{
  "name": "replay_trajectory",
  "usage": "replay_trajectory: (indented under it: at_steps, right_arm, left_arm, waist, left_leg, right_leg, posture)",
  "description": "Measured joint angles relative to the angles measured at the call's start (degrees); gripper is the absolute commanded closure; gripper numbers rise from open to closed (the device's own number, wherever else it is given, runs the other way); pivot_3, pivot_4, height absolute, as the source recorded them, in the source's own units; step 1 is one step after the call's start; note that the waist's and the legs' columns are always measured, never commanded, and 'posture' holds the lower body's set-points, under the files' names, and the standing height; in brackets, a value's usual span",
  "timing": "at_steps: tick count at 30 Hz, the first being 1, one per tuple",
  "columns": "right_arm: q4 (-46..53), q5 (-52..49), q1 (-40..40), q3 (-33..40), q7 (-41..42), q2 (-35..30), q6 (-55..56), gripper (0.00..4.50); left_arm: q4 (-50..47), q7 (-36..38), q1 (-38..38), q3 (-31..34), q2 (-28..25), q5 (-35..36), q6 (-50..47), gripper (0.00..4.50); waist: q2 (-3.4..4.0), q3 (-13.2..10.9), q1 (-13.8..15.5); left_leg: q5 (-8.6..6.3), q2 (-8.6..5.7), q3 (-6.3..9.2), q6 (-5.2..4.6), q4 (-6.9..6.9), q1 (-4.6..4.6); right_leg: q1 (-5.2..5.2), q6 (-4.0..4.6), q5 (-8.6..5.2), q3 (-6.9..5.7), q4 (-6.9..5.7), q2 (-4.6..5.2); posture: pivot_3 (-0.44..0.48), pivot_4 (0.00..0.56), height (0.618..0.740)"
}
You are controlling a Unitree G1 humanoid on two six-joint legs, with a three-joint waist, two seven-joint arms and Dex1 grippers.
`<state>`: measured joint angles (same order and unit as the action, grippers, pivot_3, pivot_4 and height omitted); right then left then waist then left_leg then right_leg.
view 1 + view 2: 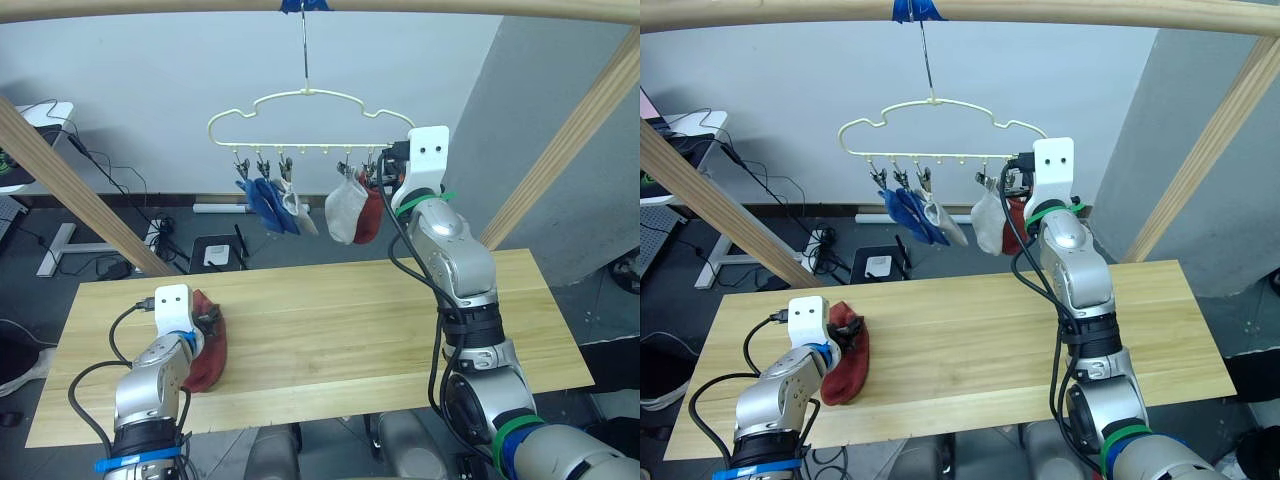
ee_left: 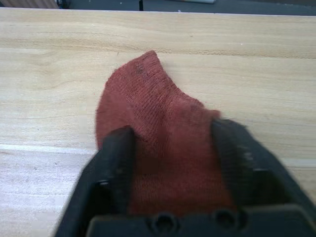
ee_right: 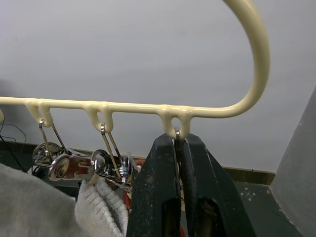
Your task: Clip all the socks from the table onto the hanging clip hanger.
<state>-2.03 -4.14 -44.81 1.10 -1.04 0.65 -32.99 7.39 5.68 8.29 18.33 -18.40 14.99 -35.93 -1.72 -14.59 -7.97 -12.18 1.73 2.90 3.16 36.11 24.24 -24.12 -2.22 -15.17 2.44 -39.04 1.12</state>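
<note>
One rust red sock (image 1: 208,360) lies on the left part of the table (image 1: 350,320). My left gripper (image 1: 212,322) is down over it, open, with a finger on each side of the sock (image 2: 148,113). The clip hanger (image 1: 310,95) hangs by its hook from the top pole. Two blue socks (image 1: 265,205) and a grey sock (image 1: 300,212) are clipped at its left, and a grey sock (image 1: 345,212) and a red sock (image 1: 370,218) at its right. My right gripper (image 3: 178,143) is raised to the hanger's right end, shut on the last silver clip (image 3: 177,134).
A thick wooden pole frame surrounds the table, with a top pole (image 1: 450,8) and slanted poles at the left (image 1: 80,190) and right (image 1: 570,140). Cables and a power strip (image 1: 150,235) lie on the floor behind the table.
</note>
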Motion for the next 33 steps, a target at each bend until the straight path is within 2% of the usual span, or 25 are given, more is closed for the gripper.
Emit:
replay_trajectory:
  at_steps: [4,6,7,13,18,22,27,33]
  right_arm:
    - [0.00,0.01,0.00,0.00,0.03,0.04,0.00,4.50]
    - [0.00,0.01,0.00,0.00,0.03,0.06,0.00,4.50]
    - [0.00,0.01,0.00,0.00,0.02,0.07,0.00,4.50]
    - [0.00,0.02,0.00,-0.01,-0.01,0.12,0.00,4.50]
    - [0.03,0.02,0.00,0.00,-0.01,0.09,0.00,4.50]
    - [0.14,0.02,0.00,0.00,-0.03,0.05,-0.01,4.50]
    - [0.31,0.01,-0.10,0.01,-0.04,0.01,-0.01,4.50]
    - [0.51,0.02,-0.47,0.01,-0.10,-0.05,-0.07,4.50]
  left_arm:
    - [0.00,0.24,0.02,-0.12,0.01,0.05,0.01,3.87]
    - [-0.01,0.60,0.04,-0.16,0.01,0.09,0.07,4.37]
    - [-0.02,0.81,0.04,-0.16,0.02,0.12,0.11,4.47]
    - [-1.31,5.24,0.02,-2.93,1.55,1.01,0.52,4.47]
    - [-7.30,14.28,1.20,-11.93,4.10,3.20,0.91,4.47]
    - [-11.53,18.79,4.91,-18.53,7.65,4.73,1.34,4.47]
    - [-9.95,21.11,11.58,-23.92,13.60,4.86,4.79,4.47]
    - [-0.86,21.04,18.50,-24.78,19.30,3.76,10.74,4.47]
  waist:
    - [0.00,0.00,0.00]
    - [0.00,0.00,0.00]
    - [0.00,0.00,0.00]
    - [0.00,0.00,0.06]
    - [0.00,0.00,0.04]
    - [0.00,0.00,0.00]
    - [0.00,0.00,-0.17]
    - [0.00,0.00,-0.21]
  left_leg:
    - [0.00,0.00,0.00,0.00,0.00,0.00]
    - [0.00,0.00,0.00,0.00,0.00,0.00]
    - [0.00,0.00,0.00,0.00,0.00,0.00]
    - [0.00,-0.02,-0.02,0.00,0.00,0.01]
    - [0.00,-0.03,-0.02,0.00,-0.01,0.04]
    - [0.00,-0.03,-0.03,0.00,-0.01,0.04]
    - [0.00,-0.04,-0.05,0.00,-0.01,0.03]
    - [0.00,-0.05,-0.07,-0.01,-0.01,0.05]
  right_leg:
    - [0.00,0.00,0.00,0.00,0.00,0.00]
    - [0.00,0.00,0.00,0.00,0.00,0.00]
    - [0.00,0.00,0.00,0.00,0.00,0.00]
    - [0.01,0.00,0.00,0.01,0.02,0.02]
    - [0.00,0.00,0.00,0.00,0.04,0.02]
    - [0.01,-0.01,0.00,0.02,0.05,0.00]
    - [0.01,-0.01,0.00,0.04,0.05,-0.03]
    - [0.00,-0.02,-0.01,0.06,0.08,-0.04]
  posture:
    - [-0.196,0.246,0.740]
    - [-0.196,0.246,0.740]
    - [-0.198,0.246,0.740]
    - [-0.204,0.245,0.740]
    - [-0.210,0.243,0.740]
    - [-0.212,0.242,0.740]
    - [-0.216,0.238,0.740]
    - [-0.240,0.235,0.740]
